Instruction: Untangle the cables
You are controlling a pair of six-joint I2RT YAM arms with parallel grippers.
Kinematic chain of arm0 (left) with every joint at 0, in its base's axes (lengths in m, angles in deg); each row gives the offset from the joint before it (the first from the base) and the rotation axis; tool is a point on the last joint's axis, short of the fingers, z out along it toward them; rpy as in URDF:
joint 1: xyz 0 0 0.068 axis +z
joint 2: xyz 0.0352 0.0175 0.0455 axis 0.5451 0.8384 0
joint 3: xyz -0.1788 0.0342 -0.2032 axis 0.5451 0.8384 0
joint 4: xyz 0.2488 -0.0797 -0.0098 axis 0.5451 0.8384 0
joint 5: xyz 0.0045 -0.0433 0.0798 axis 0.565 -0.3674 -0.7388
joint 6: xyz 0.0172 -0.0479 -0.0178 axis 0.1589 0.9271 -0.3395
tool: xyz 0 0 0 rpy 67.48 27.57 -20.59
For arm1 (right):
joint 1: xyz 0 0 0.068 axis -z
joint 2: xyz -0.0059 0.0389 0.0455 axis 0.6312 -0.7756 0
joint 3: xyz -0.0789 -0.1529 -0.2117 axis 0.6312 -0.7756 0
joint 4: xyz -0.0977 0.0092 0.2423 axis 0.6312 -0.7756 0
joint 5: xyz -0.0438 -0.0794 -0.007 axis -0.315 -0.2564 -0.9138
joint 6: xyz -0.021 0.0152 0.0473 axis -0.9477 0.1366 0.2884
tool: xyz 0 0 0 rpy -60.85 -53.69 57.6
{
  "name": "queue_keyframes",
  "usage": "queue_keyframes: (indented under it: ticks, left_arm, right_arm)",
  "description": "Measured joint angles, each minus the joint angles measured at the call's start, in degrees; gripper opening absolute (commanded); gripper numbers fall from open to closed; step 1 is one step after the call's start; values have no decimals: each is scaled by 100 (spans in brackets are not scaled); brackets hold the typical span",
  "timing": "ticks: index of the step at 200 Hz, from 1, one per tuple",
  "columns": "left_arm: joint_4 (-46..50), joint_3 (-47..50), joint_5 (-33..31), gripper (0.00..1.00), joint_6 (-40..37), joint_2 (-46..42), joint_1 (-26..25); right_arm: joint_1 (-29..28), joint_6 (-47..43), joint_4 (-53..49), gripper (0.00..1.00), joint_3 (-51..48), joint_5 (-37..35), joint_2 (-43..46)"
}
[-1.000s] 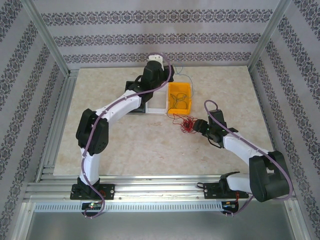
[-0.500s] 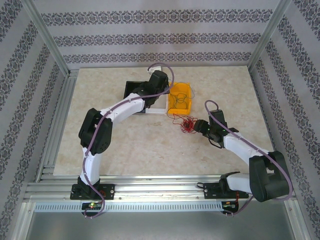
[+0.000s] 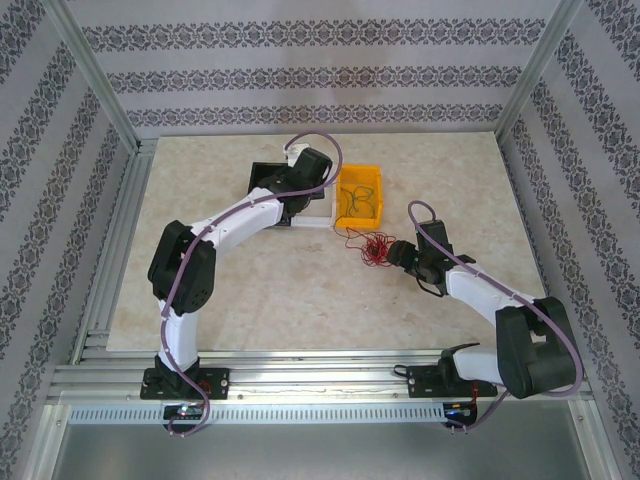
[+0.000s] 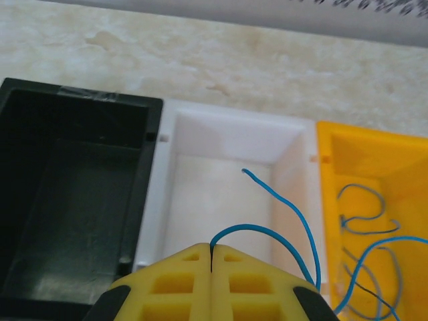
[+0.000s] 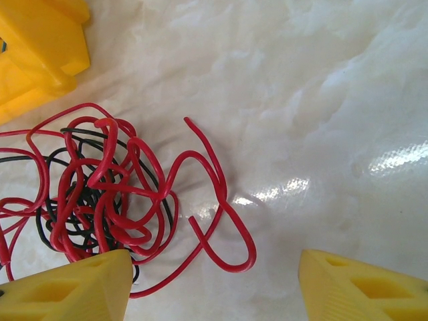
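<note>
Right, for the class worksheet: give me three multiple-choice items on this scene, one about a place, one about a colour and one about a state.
1. Where does the red and black tangle lie?
A. In the yellow bin
B. On the table, beside the yellow bin
C. In the black bin

2. What colour is the wire pinched in the left gripper?
A. Red
B. Black
C. Blue

3. How does the right gripper stand?
A. Open, fingers wide apart
B. Shut on the tangle
C. Shut on nothing

Answers:
1 B: the tangle rests on bare marbled table, outside the bin's wall.
2 C: a blue strand comes out from between the closed fingers.
3 A: the right wrist view shows a wide gap between the two yellow fingers.
</note>
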Motion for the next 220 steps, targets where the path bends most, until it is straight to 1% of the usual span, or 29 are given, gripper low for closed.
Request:
queue_keyframes:
  ticks: [31, 57, 119, 150, 182, 218, 220]
  left_arm:
    - [317, -264, -111, 0, -85, 35, 0]
    - [494, -846, -105, 0, -208, 317, -42]
    - [1145, -3123, -107, 0, -649, 2000, -407]
    - [1532, -4301, -122, 0, -820, 2833, -490]
    - [1648, -4409, -48, 0, -835, 3005, -492]
    - [1711, -4409, 332, 0, -754, 3029, -492]
    - [1711, -4409, 361, 1, -745, 3032, -492]
  right_arm:
    - [0, -2, 2, 67, 0, 22, -20]
    - [0, -2, 2, 67, 0, 22, -42]
    - [0, -4, 2, 67, -7, 20, -39]
    - [24, -4, 0, 67, -33, 17, -4]
    - [85, -4, -4, 68, -105, 15, 111]
    - [85, -7, -7, 68, -118, 17, 146]
    - [85, -7, -9, 68, -118, 17, 146]
